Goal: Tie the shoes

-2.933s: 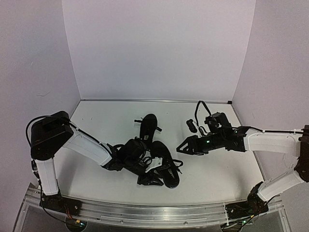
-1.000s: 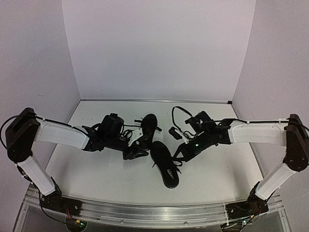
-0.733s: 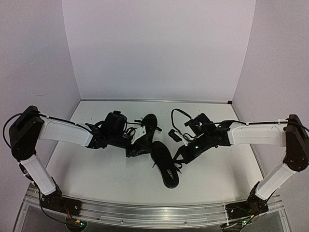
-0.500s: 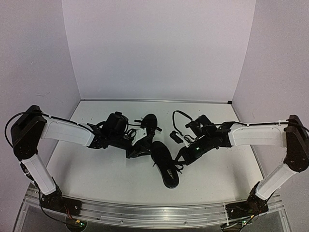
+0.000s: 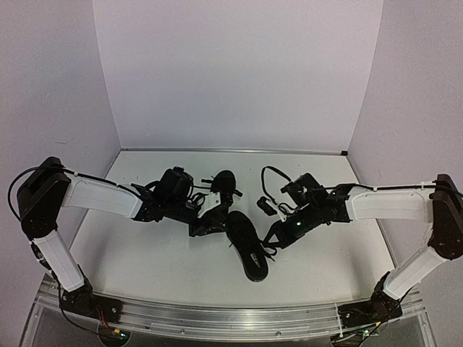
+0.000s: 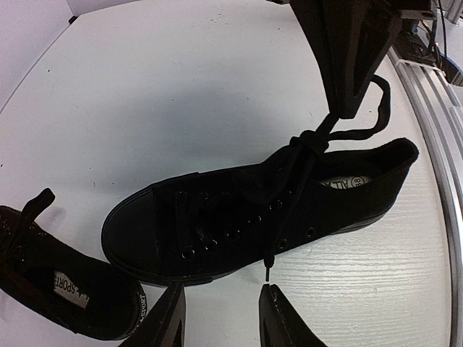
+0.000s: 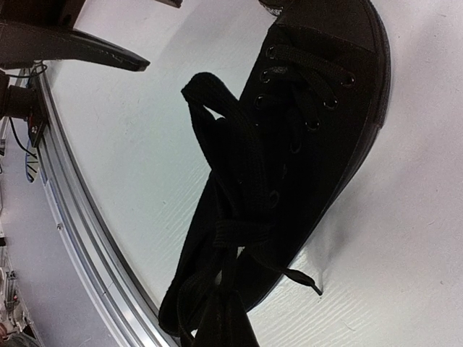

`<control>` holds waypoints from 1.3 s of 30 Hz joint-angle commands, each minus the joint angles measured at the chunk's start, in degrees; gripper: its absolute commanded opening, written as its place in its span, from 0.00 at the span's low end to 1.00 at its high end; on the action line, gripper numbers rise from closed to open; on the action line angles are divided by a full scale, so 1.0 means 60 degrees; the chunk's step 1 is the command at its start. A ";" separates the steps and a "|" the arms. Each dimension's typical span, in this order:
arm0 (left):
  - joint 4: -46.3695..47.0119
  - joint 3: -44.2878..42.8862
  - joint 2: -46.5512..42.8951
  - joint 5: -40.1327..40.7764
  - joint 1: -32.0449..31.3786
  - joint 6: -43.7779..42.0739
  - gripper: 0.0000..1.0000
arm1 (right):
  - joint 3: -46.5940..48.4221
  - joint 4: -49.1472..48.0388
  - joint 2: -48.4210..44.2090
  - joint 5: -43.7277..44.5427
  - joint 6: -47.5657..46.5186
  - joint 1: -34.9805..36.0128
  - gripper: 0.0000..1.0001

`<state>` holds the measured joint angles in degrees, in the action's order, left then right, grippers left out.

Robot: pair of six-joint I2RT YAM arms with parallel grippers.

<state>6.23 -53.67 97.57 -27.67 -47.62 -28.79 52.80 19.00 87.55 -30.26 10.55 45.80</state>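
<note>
Two black shoes lie mid-table. The near shoe [image 5: 248,247] lies with its toe towards the far shoe [image 5: 222,189]. My right gripper [image 5: 274,236] is shut on a loop of the near shoe's laces at its ankle end. In the right wrist view the gripper [image 7: 233,322] pinches the laces just behind their crossing over the shoe [image 7: 304,137]. My left gripper [image 5: 205,225] is open and empty beside the shoe's toe side. In the left wrist view the left gripper [image 6: 221,318] holds nothing, and a loose lace tip [image 6: 268,273] hangs just above one finger. The far shoe shows at the lower left of that view [image 6: 58,285].
An aluminium rail [image 5: 231,318] runs along the table's near edge and shows in the left wrist view [image 6: 434,116] and the right wrist view [image 7: 72,188]. White walls close the back and both sides.
Since 2.9 s ago my left gripper left the near shoe and now sits open by its toe side. My right gripper closed in and took the lace loop, then eased back slightly.
</note>
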 commanded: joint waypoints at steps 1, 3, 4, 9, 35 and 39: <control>0.0092 -0.0344 -0.0151 -0.0518 0.0021 -0.0684 0.35 | 0.0126 -0.0296 0.0030 0.0078 -0.0051 0.0103 0.00; 0.0212 -0.0240 -0.0280 -0.0568 0.0012 -0.0965 0.33 | 0.0227 -0.0438 0.0220 0.0058 -0.0044 0.0152 0.00; 0.0265 -0.0192 -0.0348 -0.0585 0.0006 -0.1121 0.33 | 0.0270 -0.0494 0.0316 0.0050 -0.0042 0.0185 0.00; 0.0431 -0.0099 -0.0501 -0.0484 -0.0229 -0.2045 0.30 | 0.0477 -0.0644 0.0677 0.0035 -0.0027 0.0330 0.00; 0.0416 -0.1626 0.1227 0.1261 -0.1820 -0.4193 0.24 | 0.0277 -0.0651 0.0486 0.0316 0.0108 0.0355 0.00; 0.0603 -0.1643 0.1378 0.1482 -0.1835 -0.4209 0.21 | 0.0254 -0.0655 0.0471 0.0312 0.0103 0.0364 0.00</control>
<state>7.64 -61.15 104.84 -20.61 -58.30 -52.93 53.80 16.08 91.77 -29.28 11.00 47.68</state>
